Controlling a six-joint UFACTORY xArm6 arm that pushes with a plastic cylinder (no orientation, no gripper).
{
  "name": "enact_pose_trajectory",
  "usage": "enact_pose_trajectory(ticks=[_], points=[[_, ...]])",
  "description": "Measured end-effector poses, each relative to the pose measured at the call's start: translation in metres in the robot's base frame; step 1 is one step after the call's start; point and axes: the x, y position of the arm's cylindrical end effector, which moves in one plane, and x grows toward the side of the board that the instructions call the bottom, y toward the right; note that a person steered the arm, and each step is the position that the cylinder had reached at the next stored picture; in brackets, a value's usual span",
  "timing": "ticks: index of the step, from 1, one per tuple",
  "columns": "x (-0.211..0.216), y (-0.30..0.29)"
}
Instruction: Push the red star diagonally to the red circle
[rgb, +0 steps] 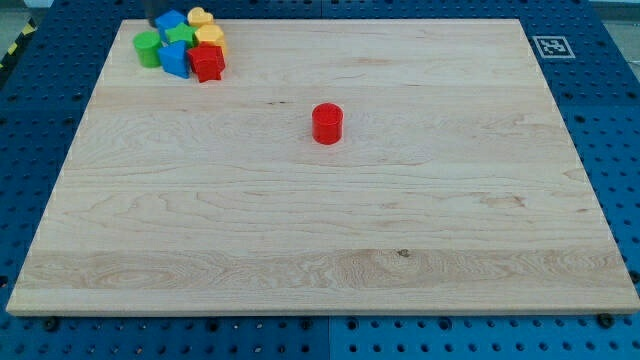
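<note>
We are finding the red star (207, 62) sitting at the view's top left, packed against blue (174, 57), green (147, 48) and yellow blocks (209, 36); the red circle (327, 123) is standing well apart, down-right; our tip is barely showing, position untellable; we judge the push unstarted, needing contact from the star's upper-left

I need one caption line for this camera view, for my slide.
Red cylinder block alone mid-board; red star block in a coloured cluster at the wooden board's top-left corner; my tip just above the cluster.

My tip hidden, rod (160, 14) cut off at view's top, green blocks (181, 35) mostly visible
</note>
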Motion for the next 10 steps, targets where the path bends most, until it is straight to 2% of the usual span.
enact_pose_trajectory(ticks=[2, 4, 6, 10], points=[[0.031, 0.021], [0.086, 0.031], [0.136, 0.1], [0.133, 0.199]])
